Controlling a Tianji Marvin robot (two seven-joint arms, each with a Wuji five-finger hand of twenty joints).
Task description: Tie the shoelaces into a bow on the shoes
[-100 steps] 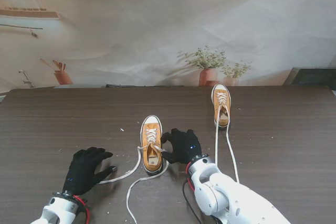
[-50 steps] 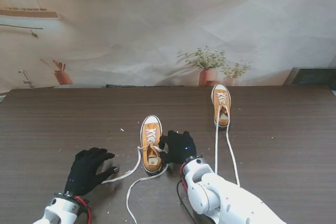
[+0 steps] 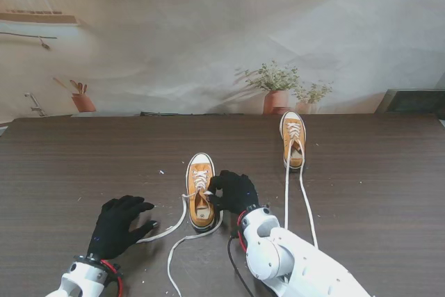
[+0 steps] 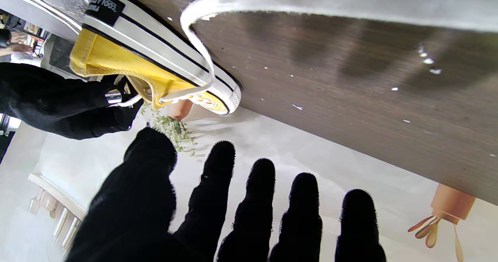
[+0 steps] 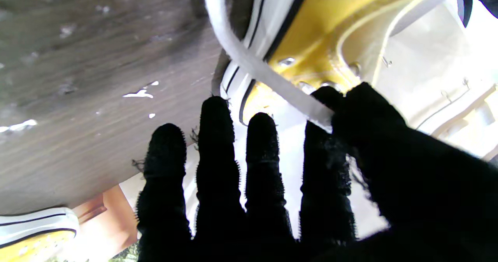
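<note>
The near yellow shoe point(image 3: 200, 193) stands mid-table, toe away from me, laces untied. My right hand point(image 3: 235, 194) is against its right side. In the right wrist view, thumb and index finger point(image 5: 323, 149) pinch the shoe's white lace point(image 5: 256, 65) beside the eyelets. The other lace point(image 3: 161, 231) trails left across the table to my left hand point(image 3: 117, 226), which lies open with fingers spread, holding nothing. The left wrist view shows that lace point(image 4: 202, 48) curving past the shoe point(image 4: 155, 63). A second yellow shoe point(image 3: 293, 140) stands farther right.
The far shoe's two long laces point(image 3: 304, 203) run toward me beside my right forearm. A loose lace end point(image 3: 171, 262) lies near the front edge. A dark box point(image 3: 414, 101) sits at the back right corner. White specks dot the dark wooden table point(image 3: 83, 165).
My right hand has shifted a little left, closer onto the near shoe's lace. My left hand has crept slightly right toward the trailing lace.
</note>
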